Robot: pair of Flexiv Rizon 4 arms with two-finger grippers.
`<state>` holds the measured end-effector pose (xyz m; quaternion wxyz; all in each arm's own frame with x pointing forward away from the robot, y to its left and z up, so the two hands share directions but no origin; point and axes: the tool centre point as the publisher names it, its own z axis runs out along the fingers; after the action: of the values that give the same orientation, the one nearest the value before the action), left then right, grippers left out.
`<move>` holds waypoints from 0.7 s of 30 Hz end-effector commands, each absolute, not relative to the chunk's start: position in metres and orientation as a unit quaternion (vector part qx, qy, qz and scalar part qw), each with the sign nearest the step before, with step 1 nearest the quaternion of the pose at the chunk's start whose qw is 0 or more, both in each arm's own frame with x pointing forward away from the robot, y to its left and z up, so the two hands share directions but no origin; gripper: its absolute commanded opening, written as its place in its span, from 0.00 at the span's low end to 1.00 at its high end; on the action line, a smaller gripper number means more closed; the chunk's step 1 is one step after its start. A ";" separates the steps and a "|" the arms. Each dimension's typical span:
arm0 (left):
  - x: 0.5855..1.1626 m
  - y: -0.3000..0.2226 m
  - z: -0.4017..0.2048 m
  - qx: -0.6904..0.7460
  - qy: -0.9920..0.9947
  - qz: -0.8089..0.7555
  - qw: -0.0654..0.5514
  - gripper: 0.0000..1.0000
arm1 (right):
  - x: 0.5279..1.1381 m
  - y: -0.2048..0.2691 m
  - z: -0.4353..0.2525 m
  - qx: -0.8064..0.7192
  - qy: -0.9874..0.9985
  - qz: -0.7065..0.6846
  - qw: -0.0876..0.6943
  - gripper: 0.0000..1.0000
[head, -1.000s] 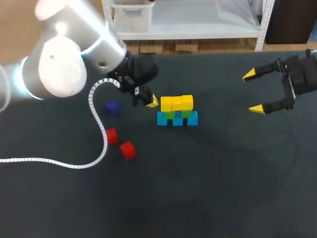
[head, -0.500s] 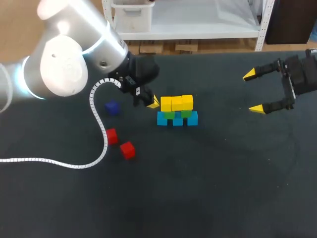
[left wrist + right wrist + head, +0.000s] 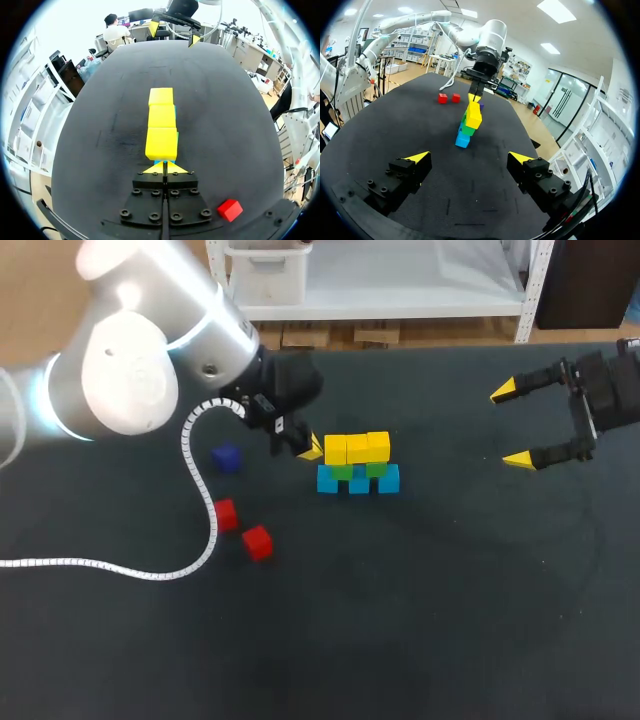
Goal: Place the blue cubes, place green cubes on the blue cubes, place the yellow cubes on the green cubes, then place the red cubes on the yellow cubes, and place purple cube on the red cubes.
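The stack (image 3: 357, 465) stands near the middle of the table (image 3: 420, 620). It has three blue cubes (image 3: 358, 481) in a row at the bottom, green cubes (image 3: 343, 473) on them, and three yellow cubes (image 3: 357, 448) on top. The left gripper (image 3: 309, 447) is just beside the stack's left end, level with the yellow row. Its jaws are pressed tip to tip with nothing between them. Left of the stack lies the purple cube (image 3: 226, 457), with the two red cubes (image 3: 257, 541) nearer the table's front. A white coiled cable (image 3: 211, 523) from the left arm (image 3: 150, 350) trails past those loose cubes. The right gripper (image 3: 518, 425) hangs well to the right of the stack, jaws wide and empty.
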<state>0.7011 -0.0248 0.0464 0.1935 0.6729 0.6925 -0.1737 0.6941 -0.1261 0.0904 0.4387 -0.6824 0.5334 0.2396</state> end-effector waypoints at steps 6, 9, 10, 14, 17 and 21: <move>0.699 -0.026 0.046 0.673 0.692 -0.175 0.192 0.00 | 0.694 -0.126 0.091 -0.682 0.534 0.239 0.438 1.00; 0.699 -0.027 0.046 0.673 0.692 -0.175 0.193 0.00 | 0.694 -0.126 0.091 -0.682 0.534 0.239 0.438 1.00; 0.699 -0.027 0.046 0.673 0.692 -0.174 0.193 0.00 | 0.694 -0.126 0.091 -0.682 0.534 0.239 0.438 1.00; 0.699 -0.027 0.047 0.674 0.692 -0.174 0.193 0.00 | 0.694 -0.126 0.091 -0.682 0.534 0.239 0.438 1.00; 0.699 -0.027 0.047 0.674 0.691 -0.174 0.192 0.00 | 0.694 -0.126 0.091 -0.682 0.534 0.239 0.438 1.00; 0.698 -0.029 0.046 0.675 0.691 -0.175 0.192 0.00 | 0.694 -0.126 0.091 -0.682 0.534 0.239 0.438 1.00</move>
<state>0.6978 -0.0280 0.0468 0.1924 0.6742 0.6912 -0.1749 0.6941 -0.1261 0.0904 0.4387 -0.6824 0.5334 0.2396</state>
